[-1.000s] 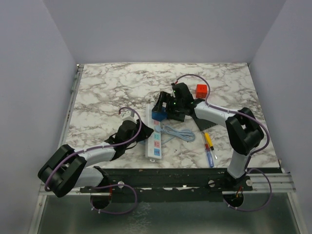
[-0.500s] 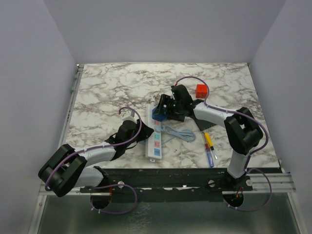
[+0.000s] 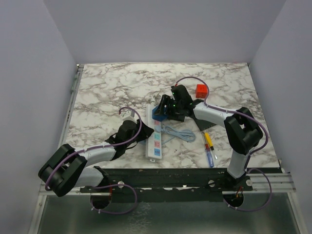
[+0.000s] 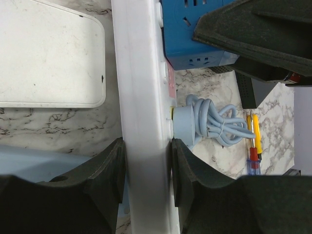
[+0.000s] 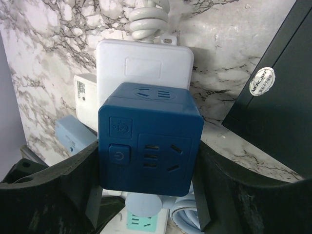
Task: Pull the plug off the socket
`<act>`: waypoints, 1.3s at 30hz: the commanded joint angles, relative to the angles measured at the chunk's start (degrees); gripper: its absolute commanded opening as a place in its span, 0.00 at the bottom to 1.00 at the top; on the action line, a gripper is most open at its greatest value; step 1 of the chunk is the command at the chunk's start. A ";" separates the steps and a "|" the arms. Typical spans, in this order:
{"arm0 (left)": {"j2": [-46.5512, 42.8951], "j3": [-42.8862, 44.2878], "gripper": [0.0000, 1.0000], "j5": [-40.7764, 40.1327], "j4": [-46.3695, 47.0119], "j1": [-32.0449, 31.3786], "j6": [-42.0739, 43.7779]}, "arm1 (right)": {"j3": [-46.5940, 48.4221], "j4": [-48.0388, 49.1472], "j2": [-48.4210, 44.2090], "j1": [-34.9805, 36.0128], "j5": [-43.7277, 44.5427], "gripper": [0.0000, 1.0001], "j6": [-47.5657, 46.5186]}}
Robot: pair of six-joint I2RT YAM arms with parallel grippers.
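The white power strip [image 3: 154,140] lies lengthwise at the table's front centre. A dark blue cube plug [image 3: 158,114] sits against the strip's far end. My right gripper [image 3: 164,110] is shut on the cube; in the right wrist view the pads [image 5: 78,185] press both sides of the cube [image 5: 148,139]. My left gripper [image 3: 140,134] is shut on the strip; in the left wrist view the pads [image 4: 114,170] clamp the strip's [image 4: 144,97] long sides. The cube [image 4: 190,34] touches the strip's top face. I cannot tell whether its pins are still seated.
A light-blue round plug [image 4: 184,124] with a coiled cable [image 3: 178,132] is in the strip. A white flat box [image 4: 48,53] lies left of the strip. A black box [image 5: 273,97], a screwdriver [image 3: 208,148] and a red cube [image 3: 200,89] lie to the right.
My right gripper has shifted slightly around the blue cube. The strip and my left arm have not moved.
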 commanded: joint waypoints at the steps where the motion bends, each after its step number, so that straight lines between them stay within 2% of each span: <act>1: 0.93 0.46 0.00 0.70 -2.70 -1.09 0.17 | 0.95 -1.75 1.01 0.34 2.32 0.25 0.01; 5: 1.51 0.46 0.00 -0.29 -4.24 -1.09 0.16 | 1.46 -2.35 0.70 0.36 2.19 0.02 0.28; 6: 1.61 0.54 0.00 -0.57 -4.80 -1.08 0.16 | 1.67 -2.61 0.66 0.36 2.16 0.01 0.25; 16: 1.00 -0.77 0.00 -1.43 -7.83 -0.88 1.26 | 2.81 -3.47 0.45 -0.11 2.49 0.00 -1.09; 39: -1.17 -4.19 0.00 -2.95 -8.37 -0.62 0.69 | 9.91 -4.33 6.85 -3.91 1.59 0.00 -4.14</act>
